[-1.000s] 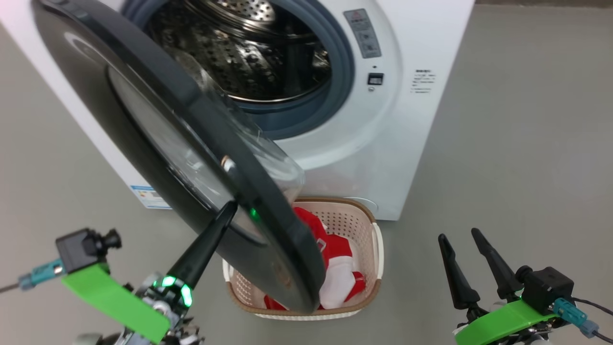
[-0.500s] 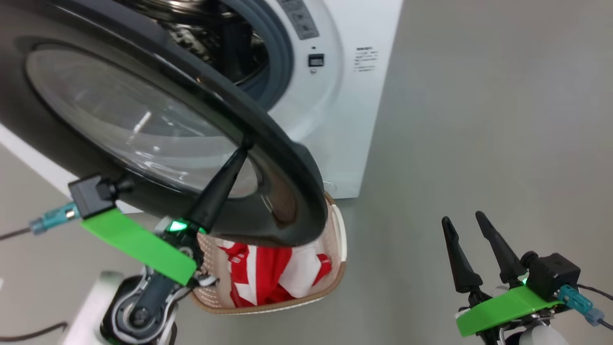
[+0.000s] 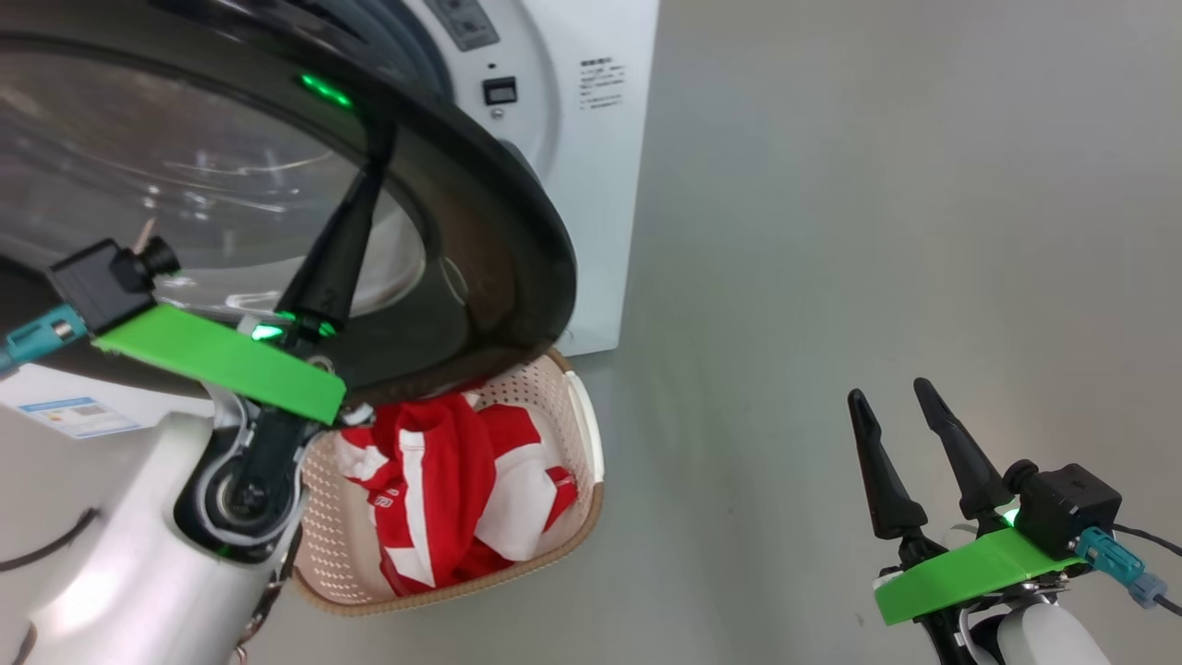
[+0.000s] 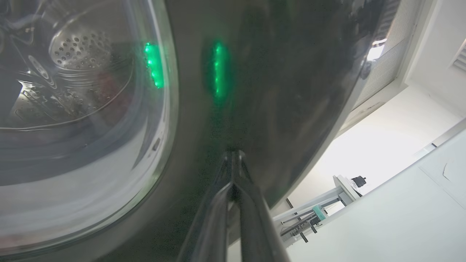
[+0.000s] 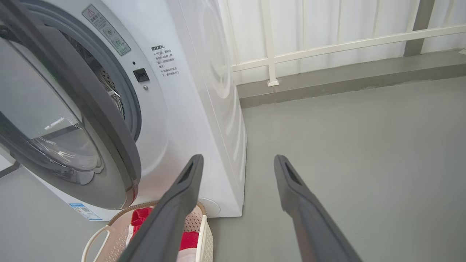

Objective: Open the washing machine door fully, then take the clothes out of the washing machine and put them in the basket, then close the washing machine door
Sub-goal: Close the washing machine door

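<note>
The washing machine door [image 3: 480, 212] stands partly open in front of the washing machine [image 3: 591, 185], hiding most of its mouth. My left gripper [image 3: 380, 139] is shut with nothing in it, and its tips press on the door's glossy black rim [image 4: 276, 91]. The left wrist view has my left gripper [image 4: 233, 154] against that rim, beside the glass window. The clothes [image 3: 443, 480], red with white, lie in the cream basket [image 3: 591, 453] on the floor under the door. My right gripper [image 3: 886, 392] hangs open over bare floor to the right. In the right wrist view my right gripper [image 5: 238, 160] points at the machine's side [image 5: 193, 91], with the basket [image 5: 204, 233] below.
Grey floor [image 3: 877, 231] stretches to the right of the machine. A low grey ledge with a white railing [image 5: 327, 47] runs behind it. My left forearm [image 3: 111, 573] sits close beside the basket's left side.
The head camera has shifted right and down. The door has swung nearer the machine's mouth, with my shut left gripper staying against it. The right gripper stays open.
</note>
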`<state>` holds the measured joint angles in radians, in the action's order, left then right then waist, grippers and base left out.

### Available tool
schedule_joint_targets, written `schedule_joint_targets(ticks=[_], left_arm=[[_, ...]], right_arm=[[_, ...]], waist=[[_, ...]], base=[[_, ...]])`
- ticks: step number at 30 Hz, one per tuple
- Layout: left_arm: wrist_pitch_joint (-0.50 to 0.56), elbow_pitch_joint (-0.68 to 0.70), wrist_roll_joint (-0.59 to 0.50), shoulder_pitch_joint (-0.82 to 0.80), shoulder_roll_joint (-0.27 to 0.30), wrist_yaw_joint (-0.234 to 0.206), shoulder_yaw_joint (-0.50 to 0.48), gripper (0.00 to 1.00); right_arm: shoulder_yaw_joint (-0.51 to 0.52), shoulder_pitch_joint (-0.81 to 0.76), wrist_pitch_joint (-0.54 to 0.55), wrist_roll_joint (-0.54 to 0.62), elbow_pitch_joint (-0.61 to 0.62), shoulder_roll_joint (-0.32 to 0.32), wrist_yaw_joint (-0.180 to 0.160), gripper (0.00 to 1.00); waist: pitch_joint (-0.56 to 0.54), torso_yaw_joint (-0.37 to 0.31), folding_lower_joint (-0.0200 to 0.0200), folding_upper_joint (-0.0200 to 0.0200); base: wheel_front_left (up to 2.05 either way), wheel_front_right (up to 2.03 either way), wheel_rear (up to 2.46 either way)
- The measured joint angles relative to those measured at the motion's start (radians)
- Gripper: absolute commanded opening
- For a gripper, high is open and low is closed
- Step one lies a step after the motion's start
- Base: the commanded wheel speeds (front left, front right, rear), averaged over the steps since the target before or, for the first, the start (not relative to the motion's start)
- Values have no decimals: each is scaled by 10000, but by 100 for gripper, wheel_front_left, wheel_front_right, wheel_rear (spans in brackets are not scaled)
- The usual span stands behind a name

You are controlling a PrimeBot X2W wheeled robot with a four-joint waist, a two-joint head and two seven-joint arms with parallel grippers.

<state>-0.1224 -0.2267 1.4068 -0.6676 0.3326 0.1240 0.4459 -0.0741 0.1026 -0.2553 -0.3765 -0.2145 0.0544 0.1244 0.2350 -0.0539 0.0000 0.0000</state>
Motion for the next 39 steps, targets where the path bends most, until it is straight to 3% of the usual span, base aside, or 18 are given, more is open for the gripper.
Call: schedule_joint_targets(ticks=[7, 15, 22, 39], left_arm=[[-654, -878, 194, -639, 176, 0, 535, 0], [-1064, -1198, 435, -686, 370, 0, 1260, 0], [-1269, -1478, -4, 508, 405, 0, 1699, 0], [-1271, -1553, -1837, 3740, -96, 4, -337, 0]], right_arm=[[4, 27, 0, 0, 19, -19, 0, 100], [58, 20, 0, 0, 10, -25, 0, 100], [109, -31, 0, 17, -36, -19, 0, 100], [270, -819, 0, 75, -140, 100, 0, 100]], waist=[[192, -336, 0, 0], [57, -202, 1, 0], [-289, 140, 0, 0], [-1110, 868, 0, 0]], base=[[0, 0, 0], [0, 0, 0], [0, 0, 0], [0, 0, 0]])
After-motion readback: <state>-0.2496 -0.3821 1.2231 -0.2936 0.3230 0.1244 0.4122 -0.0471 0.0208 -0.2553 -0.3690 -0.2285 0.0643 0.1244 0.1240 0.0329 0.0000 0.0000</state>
